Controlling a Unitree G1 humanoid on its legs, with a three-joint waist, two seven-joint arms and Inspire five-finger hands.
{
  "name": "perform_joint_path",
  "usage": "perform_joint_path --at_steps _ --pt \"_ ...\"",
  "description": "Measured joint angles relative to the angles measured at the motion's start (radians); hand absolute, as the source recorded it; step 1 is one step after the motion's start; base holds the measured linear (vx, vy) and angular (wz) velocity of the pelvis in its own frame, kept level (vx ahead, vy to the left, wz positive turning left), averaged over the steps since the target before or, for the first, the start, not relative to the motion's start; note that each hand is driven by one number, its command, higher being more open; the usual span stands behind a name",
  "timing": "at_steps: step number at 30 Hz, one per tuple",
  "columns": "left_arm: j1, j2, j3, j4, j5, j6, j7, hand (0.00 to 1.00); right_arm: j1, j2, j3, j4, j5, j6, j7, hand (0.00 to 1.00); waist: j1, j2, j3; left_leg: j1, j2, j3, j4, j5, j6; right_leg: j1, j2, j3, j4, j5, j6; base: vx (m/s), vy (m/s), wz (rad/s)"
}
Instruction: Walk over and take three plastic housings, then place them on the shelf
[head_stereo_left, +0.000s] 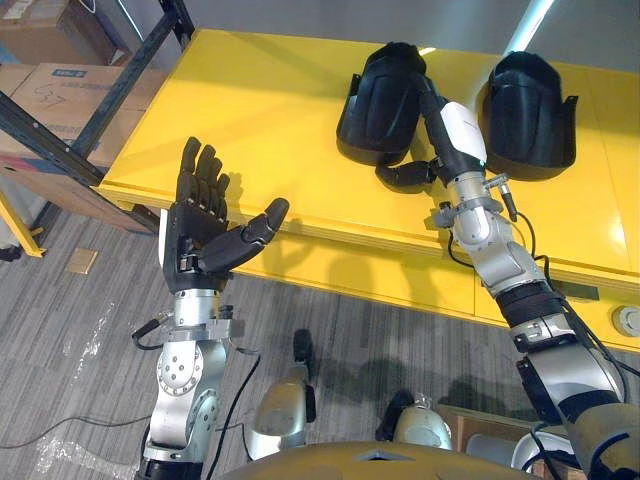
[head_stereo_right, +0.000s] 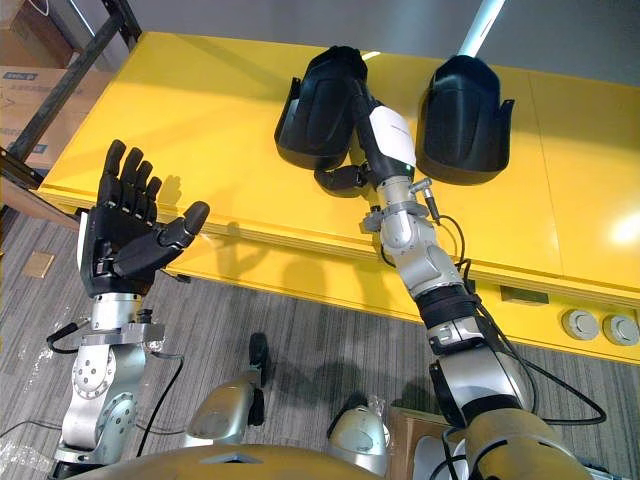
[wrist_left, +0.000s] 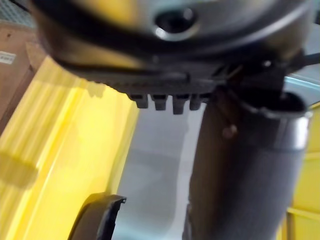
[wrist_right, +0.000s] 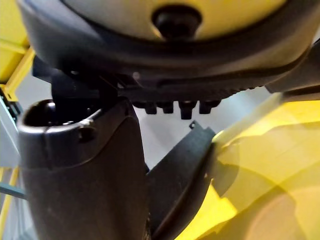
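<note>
Left hand (head_stereo_left: 200, 225) hangs open, empty. Right hand (head_stereo_right: 385, 135) lies over one plastic housing (head_stereo_left: 375, 100), thumb probably hooking its rim to lift; whether it grips I cannot tell. Another housing (head_stereo_left: 528, 110) sits just beside it.

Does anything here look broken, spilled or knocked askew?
Nothing stands out: the left black plastic housing and the right black plastic housing lie intact, side by side on the yellow table; right hand at the left one, left hand open.

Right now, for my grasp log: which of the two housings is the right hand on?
The left housing, with the right hand reaching over it; the right housing stands apart, untouched.
</note>
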Motion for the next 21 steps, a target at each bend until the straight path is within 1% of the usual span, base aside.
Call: perform_joint_path --at_steps 2,10,14,17,19,20,21 --pt "-0.007 0.003 -0.001 0.001 -0.001 0.0 0.0 1.0 -0.008 0.0 0.003 0.007 0.0 0.003 -0.014 1.0 0.0 0.001 0.0 0.0 0.0 0.0 0.0 0.0 0.0 0.0 0.0 0.0 0.0 0.0 0.0 0.0 -0.044 0.0" --pt "-0.007 0.004 -0.02 0.001 -0.001 0.0 0.003 1.0 -0.035 -0.001 0.003 0.037 0.0 0.009 -0.017 1.0 0.0 0.002 0.002 0.0 0.001 0.002 0.0 0.0 0.0 -0.003 -0.001 0.003 0.001 0.0 0.0 0.0 -0.043 -0.01" --pt "-0.007 0.004 -0.02 0.004 -0.001 0.0 0.013 1.0 -0.06 -0.002 0.003 0.044 0.0 0.009 -0.017 1.0 -0.002 0.012 0.012 0.002 0.003 0.01 0.0 0.0 0.0 -0.01 -0.004 0.012 0.01 0.0 0.0 -0.01 -0.043 -0.05" --pt "-0.007 0.004 -0.02 0.009 -0.001 0.0 0.014 1.0 -0.06 -0.002 0.003 0.043 0.0 0.006 -0.017 1.0 -0.002 0.012 0.012 0.005 0.003 0.014 0.0 0.0 0.0 -0.011 -0.005 0.017 0.012 -0.001 -0.001 0.0 -0.038 -0.05" --pt "-0.005 0.004 -0.02 0.014 -0.001 0.0 0.018 1.0 -0.052 -0.002 -0.002 0.02 0.002 0.003 -0.003 1.0 -0.002 0.012 0.012 0.012 0.003 0.024 0.0 0.0 -0.001 -0.011 -0.007 0.026 0.012 -0.001 -0.001 0.0 -0.042 -0.11" --pt "-0.003 0.004 -0.02 0.014 -0.001 0.0 0.018 1.0 -0.033 -0.002 -0.008 -0.02 0.002 0.003 0.006 1.0 -0.002 0.012 0.012 0.016 0.003 0.029 0.0 -0.002 -0.002 -0.011 -0.008 0.031 0.013 0.0 -0.001 0.01 -0.043 -0.13" --pt "-0.002 0.004 -0.02 0.014 -0.001 0.0 0.018 1.0 0.01 -0.002 -0.018 -0.104 0.002 -0.002 0.011 1.0 -0.003 0.012 0.012 0.02 0.003 0.033 0.0 -0.003 -0.003 -0.009 -0.009 0.034 0.013 0.0 -0.001 0.01 -0.044 -0.11"
